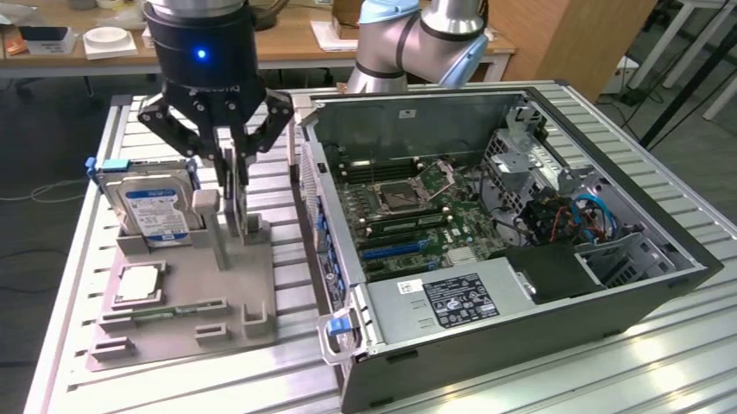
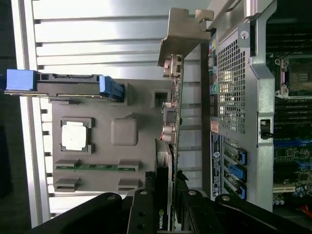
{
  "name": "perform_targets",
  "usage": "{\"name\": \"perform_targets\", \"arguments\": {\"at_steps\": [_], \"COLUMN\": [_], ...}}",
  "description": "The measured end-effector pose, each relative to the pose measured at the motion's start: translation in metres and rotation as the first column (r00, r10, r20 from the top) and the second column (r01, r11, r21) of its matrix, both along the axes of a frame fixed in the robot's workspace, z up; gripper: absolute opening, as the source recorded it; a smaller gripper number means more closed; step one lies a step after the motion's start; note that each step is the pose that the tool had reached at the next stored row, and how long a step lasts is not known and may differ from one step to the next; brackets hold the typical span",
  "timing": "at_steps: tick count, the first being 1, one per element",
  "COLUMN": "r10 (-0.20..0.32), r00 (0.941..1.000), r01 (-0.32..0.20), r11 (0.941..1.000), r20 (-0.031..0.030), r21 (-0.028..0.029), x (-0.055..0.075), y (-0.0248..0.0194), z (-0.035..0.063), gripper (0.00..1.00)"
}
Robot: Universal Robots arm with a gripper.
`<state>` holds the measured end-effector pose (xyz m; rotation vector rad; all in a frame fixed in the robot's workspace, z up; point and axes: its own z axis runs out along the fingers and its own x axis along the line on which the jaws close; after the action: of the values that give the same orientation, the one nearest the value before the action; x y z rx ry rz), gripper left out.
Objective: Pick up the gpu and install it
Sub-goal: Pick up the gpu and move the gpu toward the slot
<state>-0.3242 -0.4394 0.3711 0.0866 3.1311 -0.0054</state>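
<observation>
Currently the gripper (image 1: 234, 177) stands over the grey fixture tray (image 1: 185, 332), its jaws drawn narrowly together on the upper edge of the gpu (image 1: 241, 216). The card is upright and edge-on, its lower part among the tray's slotted posts; whether it has left the slot cannot be told. In the wrist view the gpu (image 2: 171, 124) runs between the fingers (image 2: 146, 204), with its metal bracket (image 2: 183, 34) at the far end. The hard drive (image 1: 155, 211) stands just beside it on the exterior view's left, and the open computer case (image 1: 645, 285) lies to the exterior view's right
</observation>
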Motion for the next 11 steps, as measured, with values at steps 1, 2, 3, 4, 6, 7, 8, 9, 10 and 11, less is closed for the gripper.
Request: {"name": "perform_targets", "arguments": {"at_steps": [1, 2, 3, 4, 6, 7, 8, 9, 10, 11], "r10": [0.000, 0.000, 0.000, 0.000, 0.000, 0.000, 0.000, 0.000, 0.000, 0.000], "r00": [1.0000, 1.0000, 1.0000, 1.0000, 1.0000, 1.0000, 1.0000, 1.0000, 1.0000, 1.0000], "r01": [0.000, 0.000, 0.000, 0.000, 0.000, 0.000, 0.000, 0.000, 0.000, 0.000], "r11": [1.0000, 1.0000, 1.0000, 1.0000, 0.9999, 0.9999, 0.9999, 0.9999, 0.9998, 0.9998], "r20": [0.0000, 0.0000, 0.0000, 0.0000, -0.0001, 0.0000, 0.0000, 0.0000, 0.0000, 0.0000], "r21": [0.0025, 0.0050, 0.0069, 0.0082, 0.0110, 0.0130, 0.0148, 0.0169, 0.0190, 0.0210], "x": [0.000, 0.001, 0.001, 0.001, 0.001, 0.001, 0.001, 0.001, 0.001, 0.001], "y": [0.0004, 0.0008, 0.0011, 0.0014, 0.0018, 0.0020, 0.0021, 0.0021, 0.0021, 0.0021], "z": [0.0018, 0.0036, 0.0057, 0.0081, 0.0134, 0.0160, 0.0184, 0.0208, 0.0233, 0.0257], "gripper": [0.26, 0.26, 0.26, 0.26, 0.26, 0.26, 0.26, 0.26, 0.26, 0.26]}}
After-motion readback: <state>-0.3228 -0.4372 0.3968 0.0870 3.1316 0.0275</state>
